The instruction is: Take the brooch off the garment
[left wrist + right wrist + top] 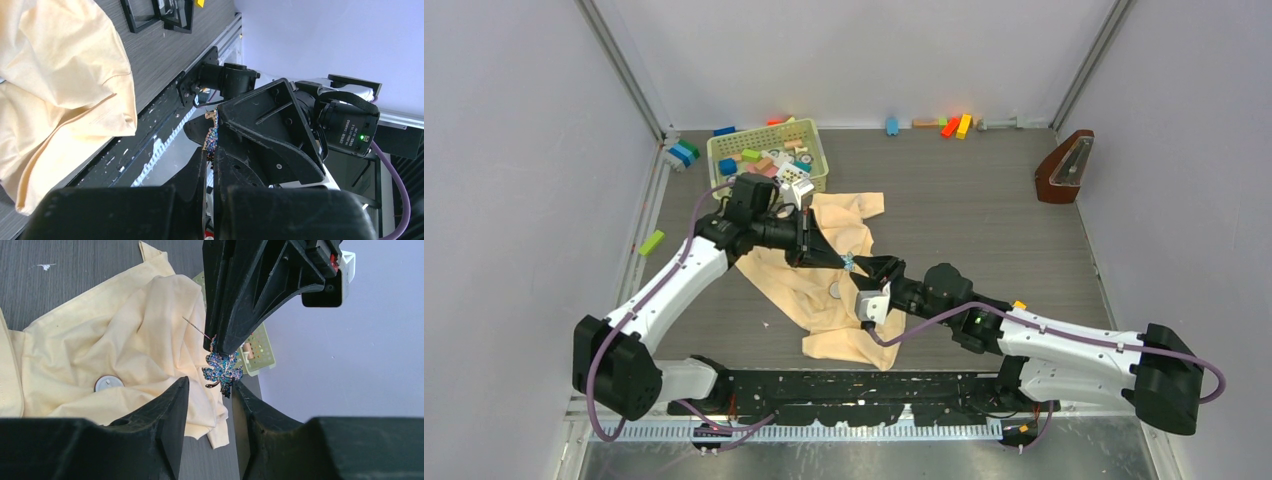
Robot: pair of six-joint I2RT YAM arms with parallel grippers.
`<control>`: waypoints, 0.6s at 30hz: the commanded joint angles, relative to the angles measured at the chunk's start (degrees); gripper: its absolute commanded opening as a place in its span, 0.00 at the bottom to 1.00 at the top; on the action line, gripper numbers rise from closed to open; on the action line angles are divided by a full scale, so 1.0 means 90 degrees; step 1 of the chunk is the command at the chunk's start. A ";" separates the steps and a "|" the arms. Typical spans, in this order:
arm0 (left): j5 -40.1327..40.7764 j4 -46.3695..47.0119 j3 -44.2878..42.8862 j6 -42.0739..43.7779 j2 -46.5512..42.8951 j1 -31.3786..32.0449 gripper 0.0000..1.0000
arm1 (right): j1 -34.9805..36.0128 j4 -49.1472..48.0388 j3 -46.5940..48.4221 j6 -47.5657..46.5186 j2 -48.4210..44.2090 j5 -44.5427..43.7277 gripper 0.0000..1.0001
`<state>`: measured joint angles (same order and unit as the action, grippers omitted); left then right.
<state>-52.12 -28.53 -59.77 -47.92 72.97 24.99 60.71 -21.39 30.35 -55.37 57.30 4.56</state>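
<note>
The brooch (848, 262) is a small leaf-shaped ornament set with blue and silvery stones. My left gripper (837, 258) is shut on its upper edge and holds it in the air above the pale yellow garment (824, 300), its pin sticking out free. In the right wrist view the brooch (223, 369) hangs from the left gripper's fingers (235, 315), just at the tips of my open right gripper (210, 385). In the left wrist view the brooch (212, 132) is pinched at my left gripper (212, 152). The garment (125, 340) lies crumpled on the table.
A flat round grey disc (108, 383) lies on the garment. A green basket (769, 155) of coloured blocks stands behind it. A brown metronome (1064, 168) is at the back right. Loose blocks lie along the back wall, and a green block (651, 242) at the left.
</note>
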 commanded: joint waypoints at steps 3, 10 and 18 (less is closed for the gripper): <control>-0.0335 0.0329 0.0069 -0.0135 -0.0012 -0.0033 0.01 | 0.0046 -0.0621 0.0124 0.0082 0.0121 0.0138 0.36; -0.0386 0.0326 0.0102 -0.0100 0.0073 -0.0033 0.03 | 0.0052 -0.0540 0.0151 0.0425 0.0033 0.0157 0.13; -0.0444 0.0515 0.0039 -0.0071 0.0069 -0.0061 0.48 | 0.0051 -0.0367 0.0133 0.0969 -0.0151 -0.0052 0.00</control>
<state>-54.26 -27.46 -58.89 -49.91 74.48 24.62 60.86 -21.89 30.35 -52.16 57.74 4.01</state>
